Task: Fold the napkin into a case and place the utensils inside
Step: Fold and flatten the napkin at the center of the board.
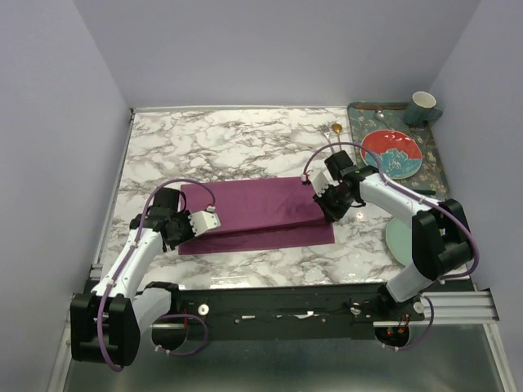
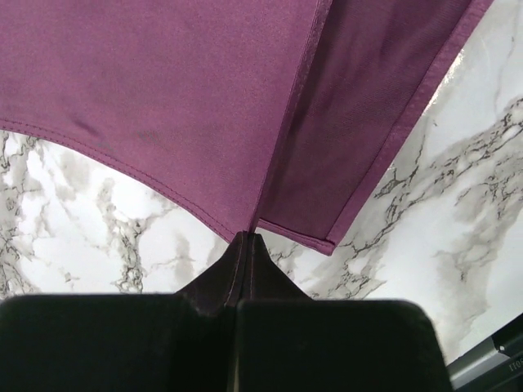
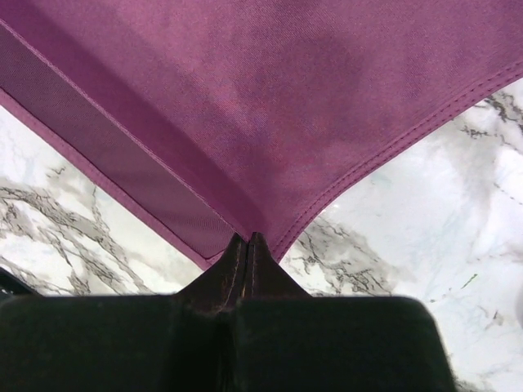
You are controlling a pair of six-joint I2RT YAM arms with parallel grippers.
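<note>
A: Plum satin, top view: where does the napkin [image 1: 257,214] lie?
B: Mid-desk [image 1: 245,147], part-folded, with a lower layer showing along its six o'clock edge. The left pincer [image 1: 181,231] grips its nine o'clock end and the right pincer [image 1: 327,211] its three o'clock end. Paired holds likely let the fold run straight.
A: Left wrist view?
B: Left pincer [image 2: 243,237] fully closed, pinching a cloth corner at twelve o'clock. A darker layer spreads toward one o'clock.
A: Right wrist view?
B: Right pincer [image 3: 248,238] likewise clamped on a hemmed corner, with an under-layer toward ten o'clock. Folding looks unfinished.
</note>
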